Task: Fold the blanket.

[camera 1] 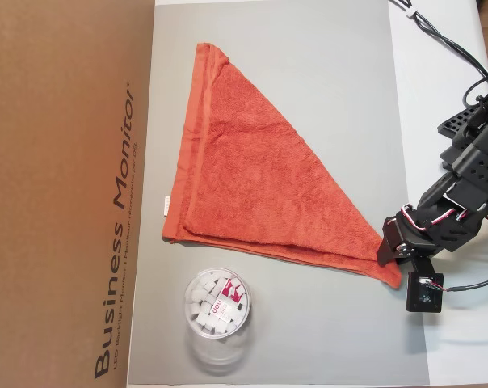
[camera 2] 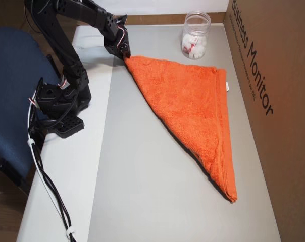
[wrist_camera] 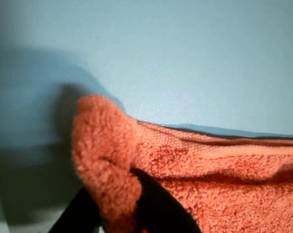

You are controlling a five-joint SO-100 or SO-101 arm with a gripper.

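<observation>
In the wrist view the pincer (wrist_camera: 118,213) is clamping a bunched corner of the blanket (wrist_camera: 219,179), with dark fingers (wrist_camera: 161,208) showing on either side of the orange-red terry tip and the grey mat (wrist_camera: 185,58) lying behind it.

In an overhead view the pincer (camera 1: 389,252) is pinching the pointed corner of the blanket (camera 1: 260,174) at the right side of the mat (camera 1: 325,73). The blanket is lying flat on the mat as a triangle, folded along a diagonal, with its long hemmed edge running along the left side of that view and a small white tag (camera 1: 166,205) sticking out there.

Just below the blanket, a clear plastic jar (camera 1: 217,305) of small white pieces is standing on the mat. Beyond the hemmed edge, a brown cardboard box (camera 1: 66,162) printed "Business Monitor" is resting on the tabletop (camera 1: 438,81). In another overhead view, a blue chair (camera 2: 11,96) is standing behind the arm's base.
</observation>
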